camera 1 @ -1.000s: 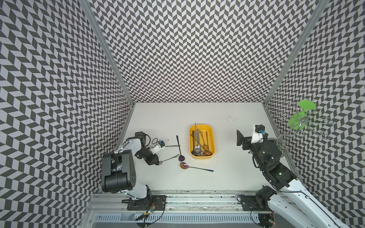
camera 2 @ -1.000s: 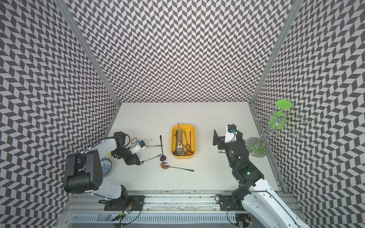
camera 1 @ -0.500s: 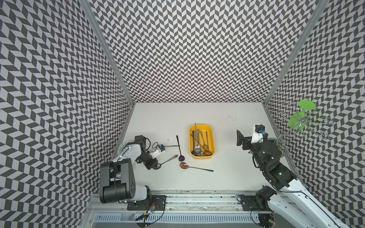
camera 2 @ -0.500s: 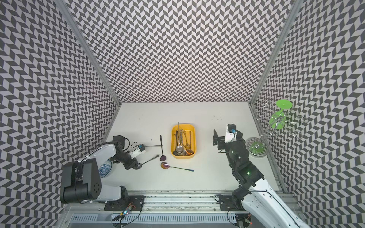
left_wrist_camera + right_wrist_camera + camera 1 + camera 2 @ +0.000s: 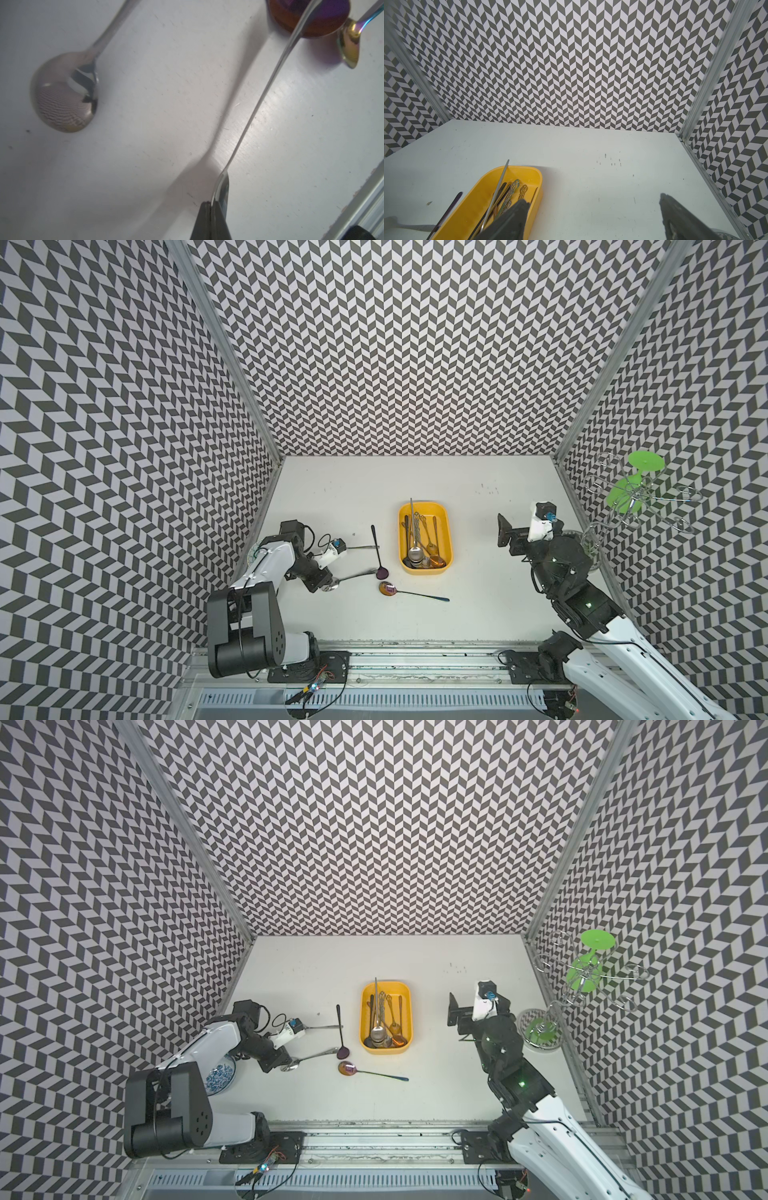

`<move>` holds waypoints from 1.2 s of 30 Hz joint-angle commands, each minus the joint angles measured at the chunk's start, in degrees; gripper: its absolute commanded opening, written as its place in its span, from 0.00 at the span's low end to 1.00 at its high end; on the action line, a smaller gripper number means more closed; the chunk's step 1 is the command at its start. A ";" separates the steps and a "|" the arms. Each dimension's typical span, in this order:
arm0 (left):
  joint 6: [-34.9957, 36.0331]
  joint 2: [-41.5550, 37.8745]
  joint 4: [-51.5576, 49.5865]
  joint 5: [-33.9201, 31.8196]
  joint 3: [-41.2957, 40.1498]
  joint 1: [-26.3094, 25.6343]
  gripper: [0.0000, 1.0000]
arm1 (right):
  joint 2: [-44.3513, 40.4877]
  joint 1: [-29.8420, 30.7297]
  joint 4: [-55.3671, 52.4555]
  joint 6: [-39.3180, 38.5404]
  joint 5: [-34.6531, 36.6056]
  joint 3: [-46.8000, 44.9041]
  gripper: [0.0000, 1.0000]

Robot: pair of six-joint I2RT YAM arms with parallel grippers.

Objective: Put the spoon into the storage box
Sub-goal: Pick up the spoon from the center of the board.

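My left gripper (image 5: 328, 584) (image 5: 214, 204) is shut on the bowl end of a silver spoon (image 5: 357, 574) (image 5: 259, 108), low over the table at the front left. Its handle slants away with its shadow apart from it, and its tip is above a dark purple spoon's bowl (image 5: 382, 573). The yellow storage box (image 5: 447, 531) (image 5: 409, 1011) (image 5: 537, 176) stands mid-table to the right and holds several spoons. My right gripper (image 5: 505, 531) (image 5: 593, 218) hangs open and empty right of the box.
Another silver spoon (image 5: 64, 93) (image 5: 365, 547) and an iridescent spoon (image 5: 388, 588) (image 5: 351, 47) lie on the table near the left gripper. A blue patterned plate (image 5: 220, 1077) sits under the left arm. A wire rack with a green cup (image 5: 636, 489) stands by the right wall.
The left gripper's jaws have closed onto the silver spoon's bowl, and the left arm has shifted a little. The right arm has not moved.
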 commanded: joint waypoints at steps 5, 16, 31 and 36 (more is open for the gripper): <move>2.71 -1.67 -8.89 9.07 11.99 1.55 0.00 | 0.06 0.42 2.23 0.36 -1.12 0.30 1.00; -19.30 -3.28 3.02 30.05 23.56 -2.02 0.00 | -0.44 0.41 1.84 0.63 -0.23 0.21 1.00; -74.19 -9.27 54.39 24.75 7.31 -18.92 0.00 | -0.67 0.45 2.41 0.22 -0.04 -0.49 1.00; -88.76 -8.52 65.93 24.75 -1.52 -20.07 0.00 | -0.73 0.42 2.71 0.19 -0.22 -0.38 1.00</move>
